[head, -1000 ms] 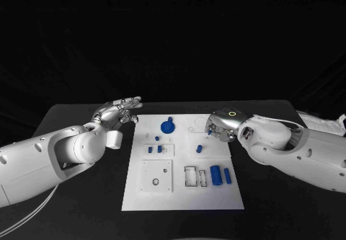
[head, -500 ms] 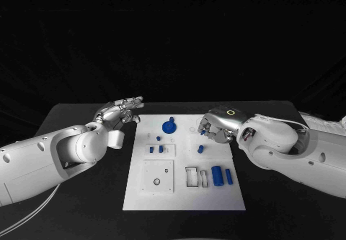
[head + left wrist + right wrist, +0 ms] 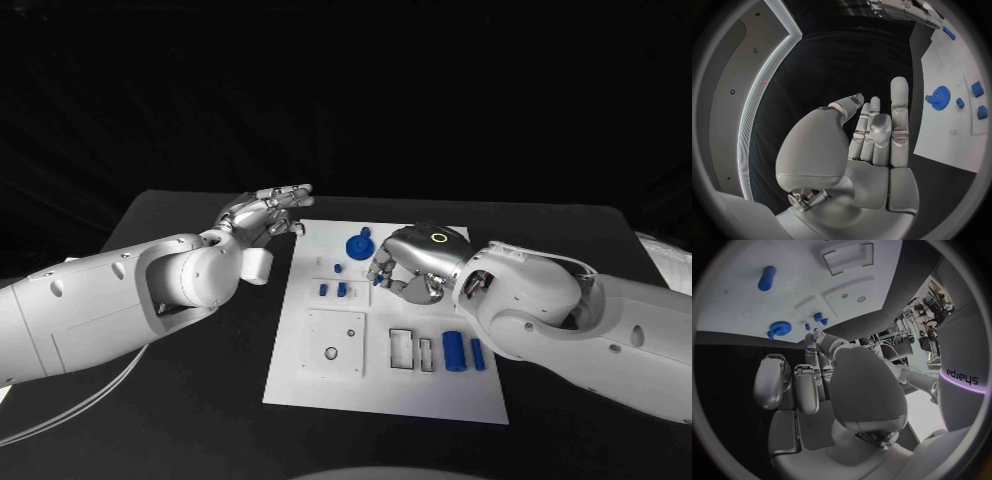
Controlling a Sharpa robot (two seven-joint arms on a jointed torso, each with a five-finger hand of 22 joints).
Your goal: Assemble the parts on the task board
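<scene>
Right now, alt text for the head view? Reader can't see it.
A white task board lies on a black table between two white robot arms, with small blue parts on it, including a gear at its far end and two cylinders nearer the robot. The right hand hangs over the board's far half with fingers curled; the left hand is off its left edge, holding nothing.

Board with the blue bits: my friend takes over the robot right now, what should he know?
Left hand: open, holding nothing, beside the board's far corner.
Right hand: over the board's middle, pinching what looks like a small blue peg.
Gear lies at the far end; two blue cylinders lie loose near the right edge.
Left to do: place the peg, then the loose pieces.
</scene>
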